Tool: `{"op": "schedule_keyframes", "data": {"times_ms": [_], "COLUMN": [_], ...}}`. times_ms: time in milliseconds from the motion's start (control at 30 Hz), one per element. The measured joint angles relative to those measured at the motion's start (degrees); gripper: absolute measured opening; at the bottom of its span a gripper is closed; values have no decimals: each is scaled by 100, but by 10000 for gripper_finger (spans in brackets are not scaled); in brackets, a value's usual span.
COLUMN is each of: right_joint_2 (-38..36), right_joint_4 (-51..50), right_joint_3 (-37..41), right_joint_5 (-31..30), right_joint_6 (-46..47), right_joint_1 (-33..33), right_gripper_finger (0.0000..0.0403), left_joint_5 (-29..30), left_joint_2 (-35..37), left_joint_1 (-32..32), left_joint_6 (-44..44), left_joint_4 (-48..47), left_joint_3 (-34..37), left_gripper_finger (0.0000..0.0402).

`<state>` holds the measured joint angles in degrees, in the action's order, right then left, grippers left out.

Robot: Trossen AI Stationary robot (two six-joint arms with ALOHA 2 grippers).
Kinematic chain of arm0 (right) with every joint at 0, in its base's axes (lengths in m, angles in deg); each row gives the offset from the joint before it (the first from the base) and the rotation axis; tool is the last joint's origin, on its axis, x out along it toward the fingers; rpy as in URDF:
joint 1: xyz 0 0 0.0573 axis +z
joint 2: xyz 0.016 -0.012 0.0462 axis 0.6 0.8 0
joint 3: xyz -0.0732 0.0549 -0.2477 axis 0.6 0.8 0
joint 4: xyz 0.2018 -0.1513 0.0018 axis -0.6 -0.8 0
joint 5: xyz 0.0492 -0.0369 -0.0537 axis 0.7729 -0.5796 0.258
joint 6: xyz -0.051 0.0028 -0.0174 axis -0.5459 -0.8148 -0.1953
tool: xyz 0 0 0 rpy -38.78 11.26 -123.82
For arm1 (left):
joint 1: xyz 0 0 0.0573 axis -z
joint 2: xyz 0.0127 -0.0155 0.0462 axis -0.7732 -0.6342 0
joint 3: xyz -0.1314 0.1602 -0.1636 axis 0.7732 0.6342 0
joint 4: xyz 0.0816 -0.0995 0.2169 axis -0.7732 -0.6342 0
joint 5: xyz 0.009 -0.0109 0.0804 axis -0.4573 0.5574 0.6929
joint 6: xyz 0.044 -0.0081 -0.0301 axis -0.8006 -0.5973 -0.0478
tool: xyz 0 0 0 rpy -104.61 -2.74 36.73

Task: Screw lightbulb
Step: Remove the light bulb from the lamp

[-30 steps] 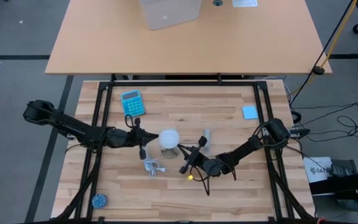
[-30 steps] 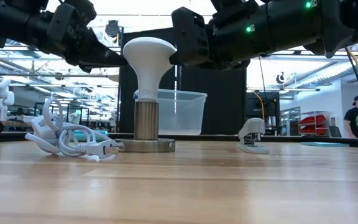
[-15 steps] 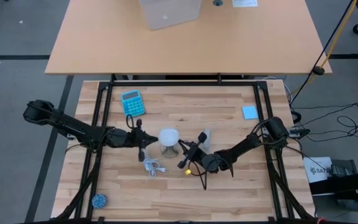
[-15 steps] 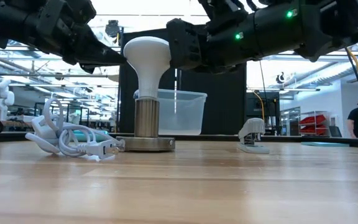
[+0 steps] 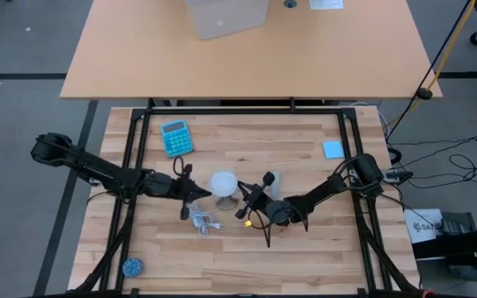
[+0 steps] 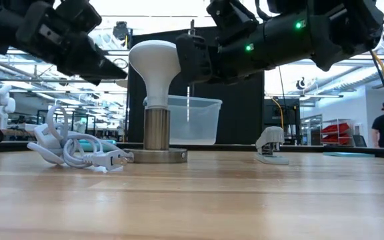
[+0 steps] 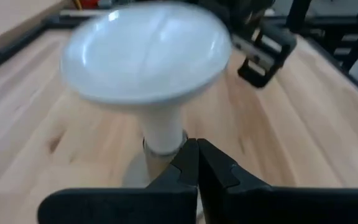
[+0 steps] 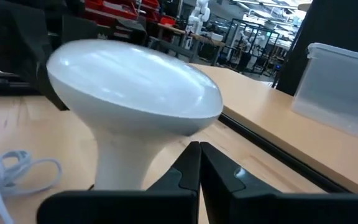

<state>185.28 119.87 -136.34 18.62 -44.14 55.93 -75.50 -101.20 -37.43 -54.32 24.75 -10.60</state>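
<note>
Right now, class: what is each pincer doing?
Left pincer: closed, holding nothing, beside the lightbulb.
Right pincer: closed, holding nothing, beside it too.

The white lightbulb (image 6: pixel 153 67) is seen upright, dome up. Its narrow neck is seated in a metal socket (image 6: pixel 157 129) near the tabletop's middle.

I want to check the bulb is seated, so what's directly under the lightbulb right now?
The lightbulb stands upright in a metal socket on a round base on the table. Its screw base is hidden inside the socket, so thread depth cannot be seen.
</note>
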Motion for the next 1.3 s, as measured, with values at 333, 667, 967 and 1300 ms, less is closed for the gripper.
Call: {"op": "schedule_keyframes", "data": {"times_ms": [333, 667, 967, 1300], "right_joint_2": [0, 0, 2, 4], "right_joint_4": [-150, -42, 954, 1025], "right_joint_3": [0, -1, -2, -2], "right_joint_5": [-56, 33, 153, 82], "right_joint_6": [-6, -245, -1242, -1112], "right_joint_1": [72, 493, 580, 401], "right_gripper_finger": [0, 0, 0, 0], "left_joint_5": [1447, 1636, 1387, 1286], "left_joint_2": [2, 2, 2, 2], "left_joint_1": [-7, -83, -76, 14], "left_joint_6": [281, 18, -1, -25], "left_joint_4": [-504, 349, 404, 396], "left_joint_3": [-2, -2, -2, 1], "left_gripper_finger": [0, 0, 0, 0]}}
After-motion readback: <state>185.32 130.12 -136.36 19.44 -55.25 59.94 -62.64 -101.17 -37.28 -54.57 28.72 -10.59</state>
